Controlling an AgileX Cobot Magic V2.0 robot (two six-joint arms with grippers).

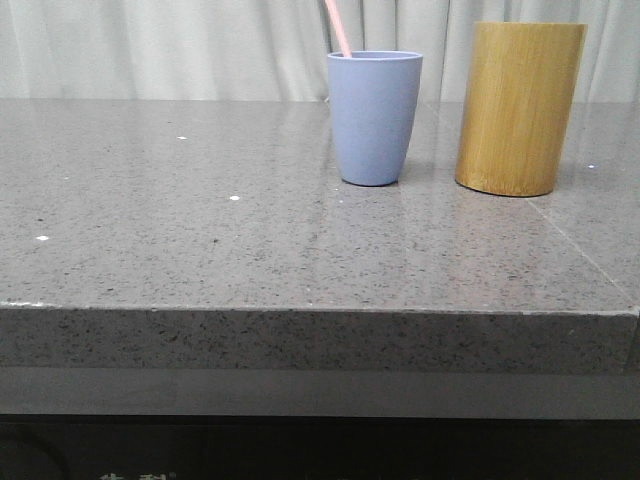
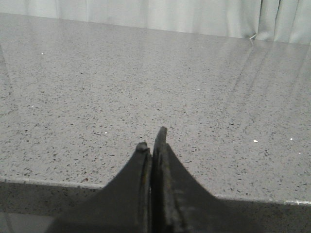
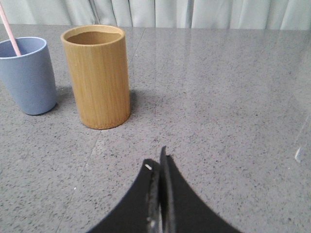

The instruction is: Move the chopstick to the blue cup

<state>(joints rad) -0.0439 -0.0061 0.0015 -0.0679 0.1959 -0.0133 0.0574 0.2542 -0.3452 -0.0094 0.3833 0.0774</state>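
The blue cup (image 1: pixel 374 117) stands upright on the grey stone table, right of centre in the front view, and shows in the right wrist view (image 3: pixel 26 75). A pale pink chopstick (image 1: pixel 338 27) leans out of the cup, only its upper end visible; it also shows in the right wrist view (image 3: pixel 9 30). My left gripper (image 2: pixel 152 138) is shut and empty, low over the table's near edge. My right gripper (image 3: pixel 158 158) is shut and empty, well short of the cups. Neither gripper shows in the front view.
A taller yellow-brown bamboo cylinder (image 1: pixel 519 108) stands just right of the blue cup; its open top looks empty in the right wrist view (image 3: pixel 98 75). The table's front edge (image 1: pixel 320 310) runs across the front view. White curtains hang behind.
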